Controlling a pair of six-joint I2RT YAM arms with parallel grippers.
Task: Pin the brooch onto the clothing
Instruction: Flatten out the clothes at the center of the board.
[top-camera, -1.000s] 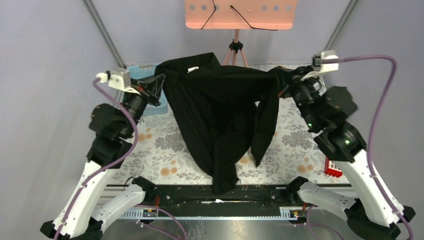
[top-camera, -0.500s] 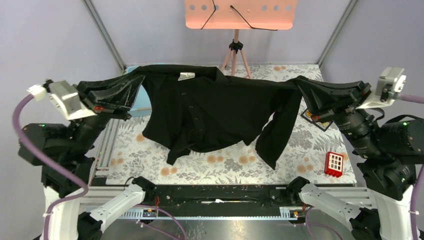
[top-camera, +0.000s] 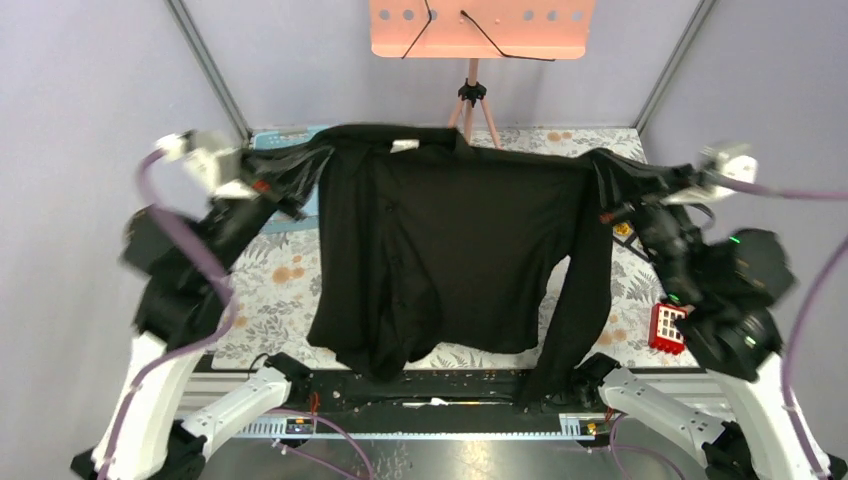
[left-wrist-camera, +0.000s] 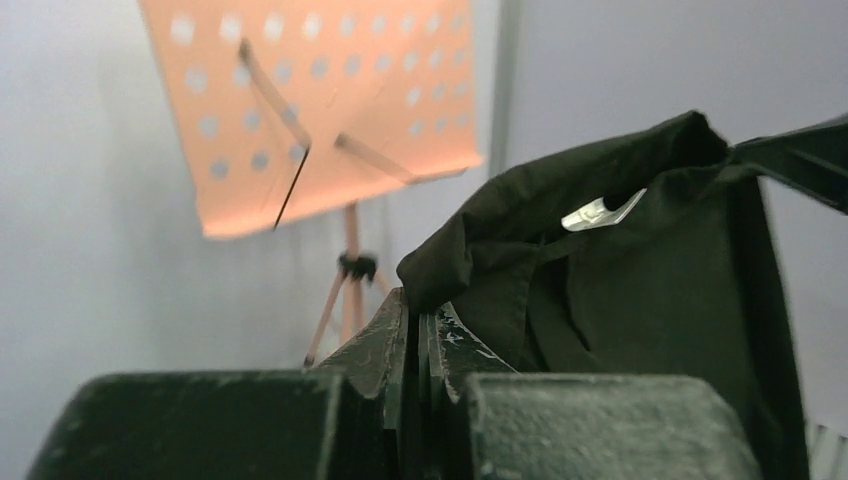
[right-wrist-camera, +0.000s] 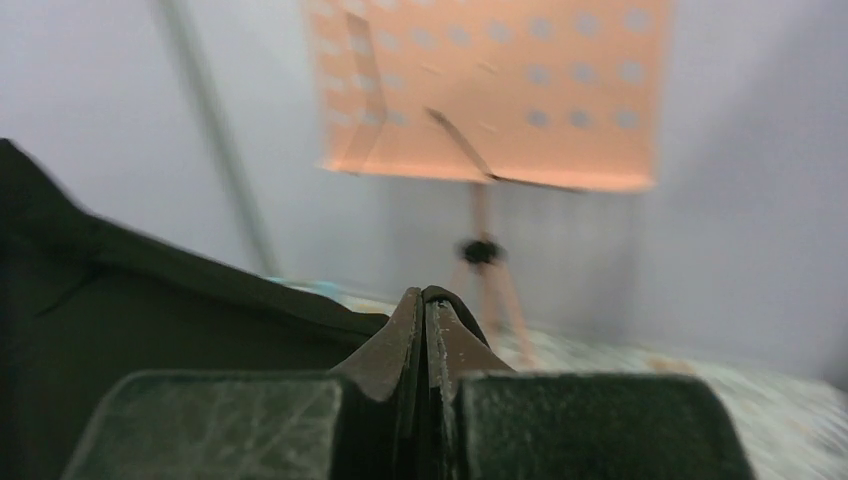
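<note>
Pulled less wide than a moment ago, the shirt (top-camera: 450, 250) now hangs longer over the counter (top-camera: 285, 275); left fingers (left-wrist-camera: 385, 345) and right fingers (right-wrist-camera: 400, 335) clamp its shoulders.

The shirt (top-camera: 470, 250) is big, black and soft. It hangs up in the air, spread wide like on a washing line. Its collar (top-camera: 400, 133) is at the top, with a small white tag (top-camera: 405, 146) inside. A row of buttons runs down the front. The left end effector (left-wrist-camera: 418, 325) pinches one shoulder. The right end effector (right-wrist-camera: 424, 300) seems to pinch the other, but that view is blurry. A long sleeve (top-camera: 575, 310) dangles on the right. The bottom hangs low over the near edge of the bench (top-camera: 290, 270).
</note>
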